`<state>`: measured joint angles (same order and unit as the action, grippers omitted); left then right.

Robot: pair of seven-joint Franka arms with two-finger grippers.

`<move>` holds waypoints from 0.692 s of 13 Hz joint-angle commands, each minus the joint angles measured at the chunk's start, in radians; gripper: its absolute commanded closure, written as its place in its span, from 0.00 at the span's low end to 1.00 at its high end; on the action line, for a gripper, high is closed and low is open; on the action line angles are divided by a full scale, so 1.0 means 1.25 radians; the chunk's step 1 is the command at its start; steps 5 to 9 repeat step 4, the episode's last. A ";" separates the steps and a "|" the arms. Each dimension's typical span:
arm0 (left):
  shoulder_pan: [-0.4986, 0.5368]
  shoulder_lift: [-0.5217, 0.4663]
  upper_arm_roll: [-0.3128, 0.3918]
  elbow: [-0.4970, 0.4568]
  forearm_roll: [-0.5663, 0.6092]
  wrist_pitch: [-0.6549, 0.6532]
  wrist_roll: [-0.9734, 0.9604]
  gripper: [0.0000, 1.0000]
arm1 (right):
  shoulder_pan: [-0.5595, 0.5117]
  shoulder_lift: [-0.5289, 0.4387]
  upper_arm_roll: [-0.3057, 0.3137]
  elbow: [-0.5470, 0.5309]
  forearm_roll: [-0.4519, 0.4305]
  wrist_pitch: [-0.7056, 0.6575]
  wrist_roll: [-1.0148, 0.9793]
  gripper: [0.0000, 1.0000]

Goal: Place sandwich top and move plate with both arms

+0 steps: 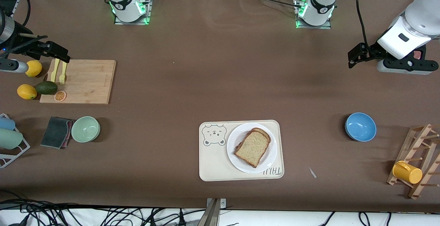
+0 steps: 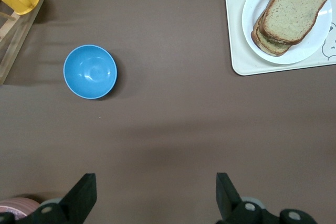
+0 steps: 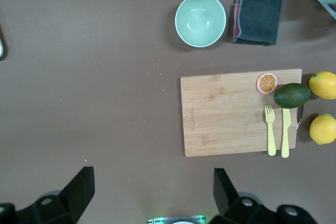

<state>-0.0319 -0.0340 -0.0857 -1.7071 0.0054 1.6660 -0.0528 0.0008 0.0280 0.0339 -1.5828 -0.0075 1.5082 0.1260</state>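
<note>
From my station, the cream bear tray (image 1: 220, 164) sits nearest the front camera with the white plate (image 1: 266, 162) on it, and the sandwich top (image 1: 253, 147) already lies on the stack, skewed off the lower slice. I judge the carry to be the risk: uneven lifting by the two arms would tilt the plate and slide that slice off. The left gripper (image 2: 153, 199) hovers over bare table toward its own end, fingers spread, holding nothing; the right gripper (image 3: 149, 195) hangs beside the cutting board (image 3: 239, 111), likewise released.
</note>
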 commanded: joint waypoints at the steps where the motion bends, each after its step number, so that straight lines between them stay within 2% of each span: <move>1: 0.000 0.012 0.001 0.026 -0.022 -0.007 -0.004 0.00 | -0.003 0.001 0.002 0.015 0.013 -0.005 0.012 0.00; 9: -0.003 0.012 -0.003 0.026 -0.022 -0.007 -0.006 0.00 | -0.003 0.001 0.001 0.015 0.013 -0.006 0.010 0.00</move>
